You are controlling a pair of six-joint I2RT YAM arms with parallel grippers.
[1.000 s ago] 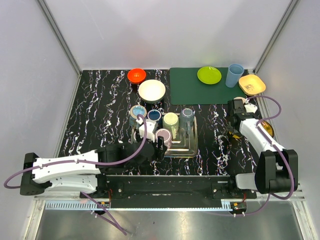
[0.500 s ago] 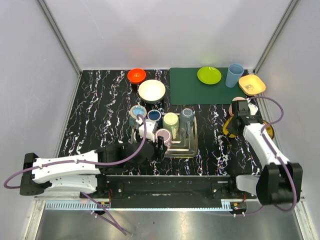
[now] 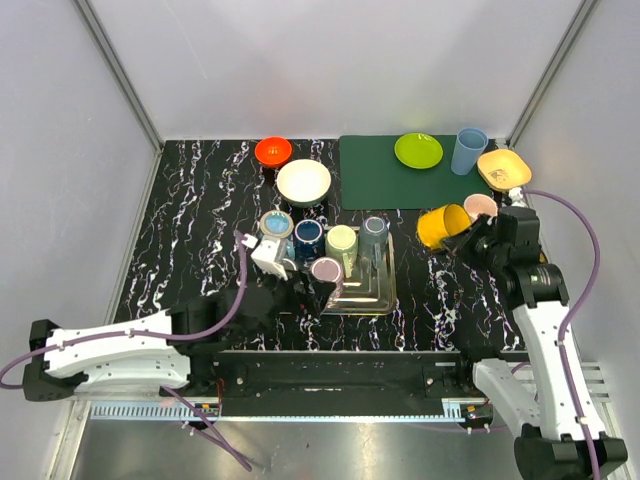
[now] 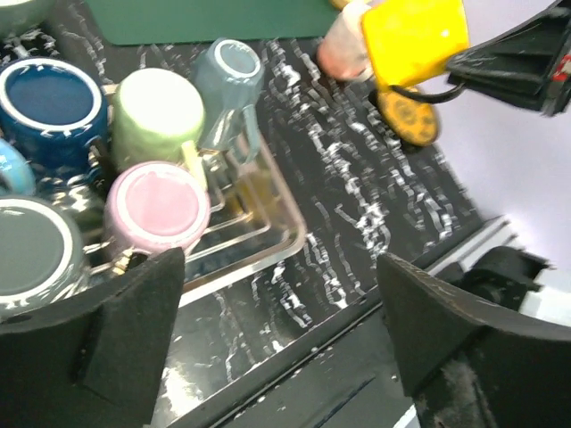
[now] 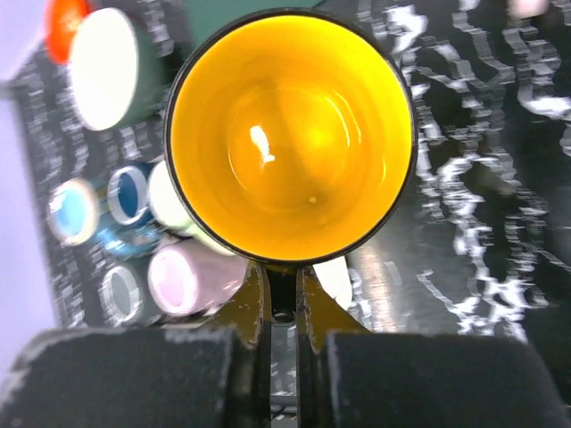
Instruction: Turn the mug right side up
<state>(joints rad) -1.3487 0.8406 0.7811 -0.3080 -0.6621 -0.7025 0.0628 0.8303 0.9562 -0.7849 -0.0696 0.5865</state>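
The yellow mug (image 3: 443, 226) hangs above the table's right side, tipped on its side. My right gripper (image 3: 472, 240) is shut on its handle. In the right wrist view the mug's glossy yellow inside (image 5: 290, 134) faces the camera, and the right gripper (image 5: 281, 285) pinches the handle just under the rim. The left wrist view shows the mug (image 4: 415, 37) at the top right. My left gripper (image 3: 305, 292) stands open at the near edge of the metal tray (image 3: 386, 298), with nothing between its fingers (image 4: 134, 312).
The tray (image 4: 294, 239) holds upside-down mugs: pink (image 3: 327, 270), pale green (image 3: 341, 240) and grey-blue (image 3: 374, 230). Dark blue (image 3: 308, 232) and light blue (image 3: 276, 224) mugs stand in it too. Behind are a white bowl (image 3: 303, 182), red bowl (image 3: 272, 151), green mat (image 3: 375, 175), green plate (image 3: 418, 150) and blue cup (image 3: 468, 150).
My right gripper closed on the yellow mug, lifted it off the table and swung it left and up. My left gripper opened wider and rose slightly by the pink mug.
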